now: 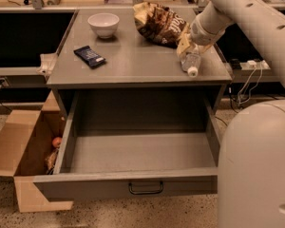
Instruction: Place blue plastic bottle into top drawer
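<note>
top drawer (133, 186) pulled out, near centre. on the cabinet top (133, 66) beyond it, blue plastic bottle (192, 62) lies at right, cap toward the near edge. gripper (186, 44) over its far end; whether it grips, cannot tell. snack bag (159, 23) just beyond.

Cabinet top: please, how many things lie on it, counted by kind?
Bowls: 1, the white bowl
Bottles: 1, the blue plastic bottle, with the end effector at its far end
Snack bags: 1, the brown snack bag
Small packets: 1, the dark packet
Total: 4
</note>
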